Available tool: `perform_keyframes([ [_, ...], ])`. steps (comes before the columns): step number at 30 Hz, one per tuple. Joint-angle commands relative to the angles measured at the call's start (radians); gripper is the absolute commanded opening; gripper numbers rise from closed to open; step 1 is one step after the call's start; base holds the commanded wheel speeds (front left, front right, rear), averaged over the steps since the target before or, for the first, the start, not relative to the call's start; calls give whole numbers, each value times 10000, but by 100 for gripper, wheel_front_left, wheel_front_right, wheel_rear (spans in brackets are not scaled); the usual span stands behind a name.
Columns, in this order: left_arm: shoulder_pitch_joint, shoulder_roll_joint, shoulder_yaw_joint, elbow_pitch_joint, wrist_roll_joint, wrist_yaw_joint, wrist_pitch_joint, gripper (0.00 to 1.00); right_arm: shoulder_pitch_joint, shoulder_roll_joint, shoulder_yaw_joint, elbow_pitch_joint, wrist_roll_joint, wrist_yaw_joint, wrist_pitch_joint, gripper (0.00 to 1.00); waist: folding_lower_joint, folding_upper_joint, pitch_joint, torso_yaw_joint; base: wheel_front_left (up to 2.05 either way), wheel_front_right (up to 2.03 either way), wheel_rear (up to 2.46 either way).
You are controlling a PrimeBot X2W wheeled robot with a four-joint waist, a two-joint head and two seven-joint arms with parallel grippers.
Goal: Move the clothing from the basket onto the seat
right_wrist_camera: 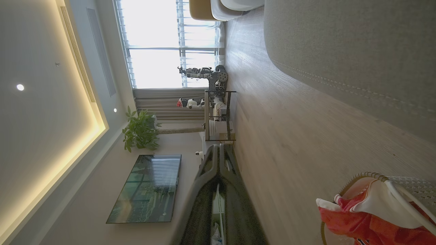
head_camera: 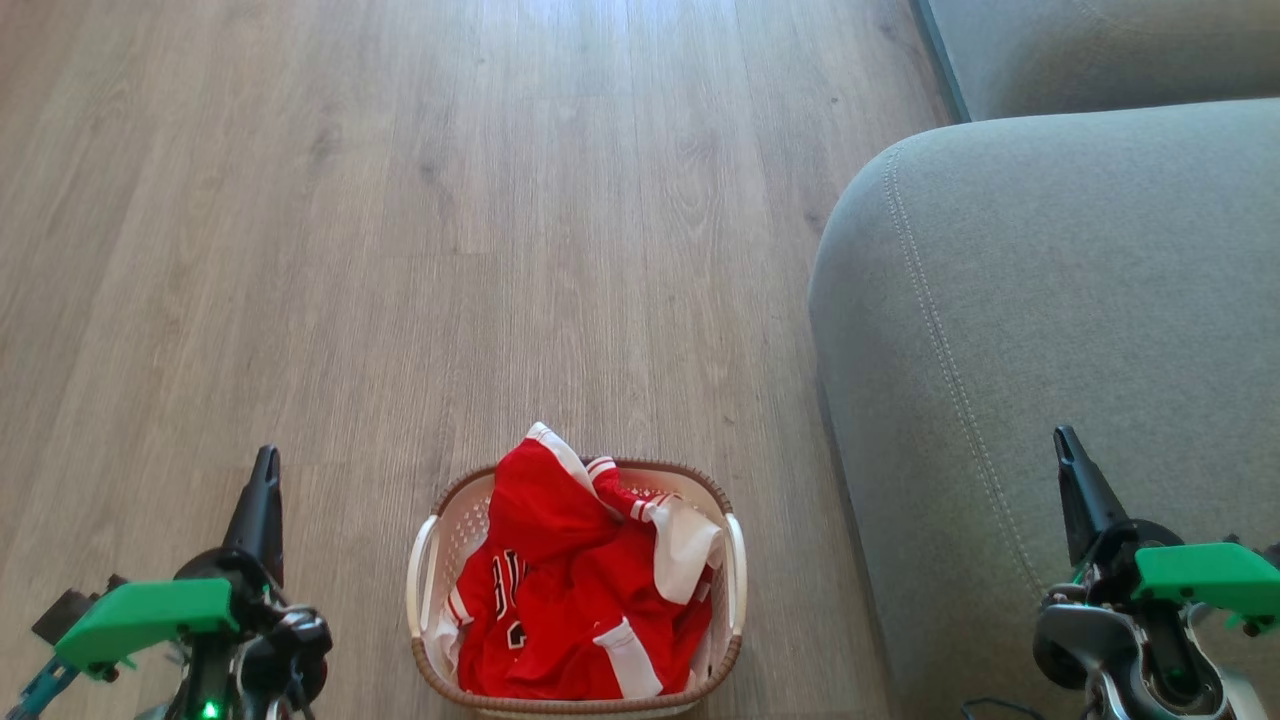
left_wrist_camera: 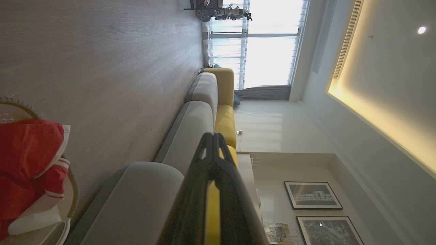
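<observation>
closed gripper (right_wrist_camera: 219,147), jerseys (right_wrist_camera: 357,226) in basket (right_wrist_camera: 415,186)

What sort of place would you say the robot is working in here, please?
Probably a home living room: a large grey fabric sofa on pale wood-plank flooring, a flat dark wall-mounted television and a leafy green potted plant.

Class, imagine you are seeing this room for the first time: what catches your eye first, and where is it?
The heap of red jerseys stands out first, piled in the white basket on the wood floor, bottom centre of the head view. Next comes the big grey seat on the right.
</observation>
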Motion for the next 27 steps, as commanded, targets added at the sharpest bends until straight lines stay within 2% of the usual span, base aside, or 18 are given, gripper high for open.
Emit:
perform_keyframes([
  [1, -499, 64, 367, -272, 53, -65, 81, 0, -507, -37, 163, -329, -34, 85, 37, 0, 0, 0, 0, 0, 0, 0, 0],
  [27, -499, 64, 365, -272, 51, -65, 79, 0, -507, -37, 166, -330, -31, 85, 34, 0, 0, 0, 0, 0, 0, 0, 0],
])
